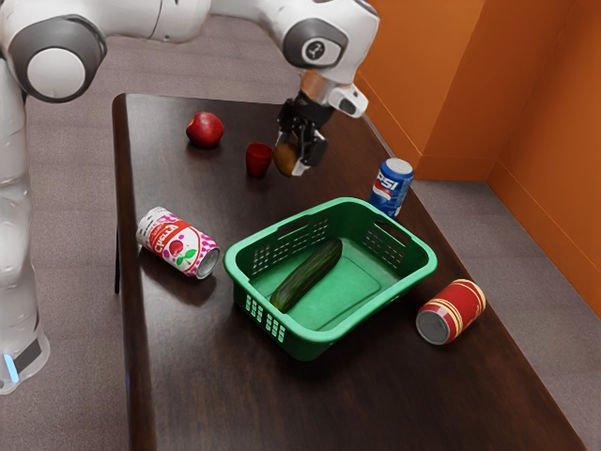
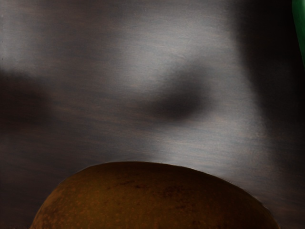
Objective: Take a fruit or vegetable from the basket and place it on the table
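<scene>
Tool [image 1: 292, 158] clasping 1 brown fruit [image 1: 286, 161] (exact kind unclear), partly hidden, cut off in wrist view

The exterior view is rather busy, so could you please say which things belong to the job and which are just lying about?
In the job:
brown fruit, held by the tool
green basket
table, its destination

Lying about:
cucumber, in the basket
red apple
red cup
blue Pepsi can
pink-and-white can
red-and-gold can

blue can [image 1: 392, 189]: "PSI" | pink-and-white can [image 1: 178, 244]: lettering, not clearly legible
</scene>
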